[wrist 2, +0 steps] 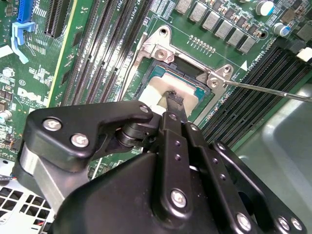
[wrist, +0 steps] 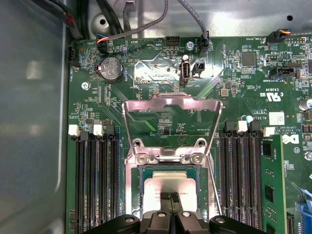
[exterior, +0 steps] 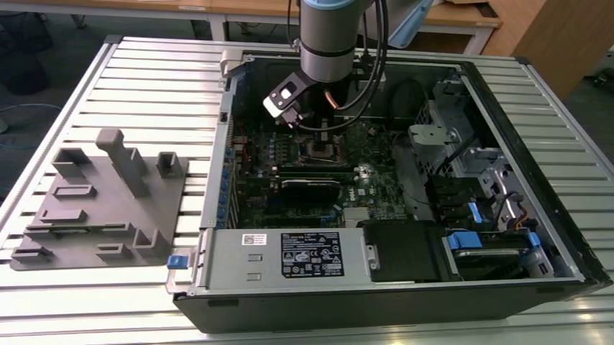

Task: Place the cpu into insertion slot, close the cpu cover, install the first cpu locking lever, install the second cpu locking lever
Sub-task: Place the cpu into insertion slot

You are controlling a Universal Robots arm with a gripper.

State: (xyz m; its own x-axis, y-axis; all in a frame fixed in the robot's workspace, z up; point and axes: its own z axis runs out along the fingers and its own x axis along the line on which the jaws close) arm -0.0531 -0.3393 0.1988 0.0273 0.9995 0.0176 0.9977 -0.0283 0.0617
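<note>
Bright, even light, with glare on the cpu cover [wrist: 170,102] and dimmer shade inside the case [exterior: 384,305].

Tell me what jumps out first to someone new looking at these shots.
In the exterior view, the arm reaches down into the open computer case, with a grey fixture tray on the exterior view's left. In the first wrist view, the gripper is at the cpu lying in the insertion slot, with the cpu cover hinged open beside it.
</note>
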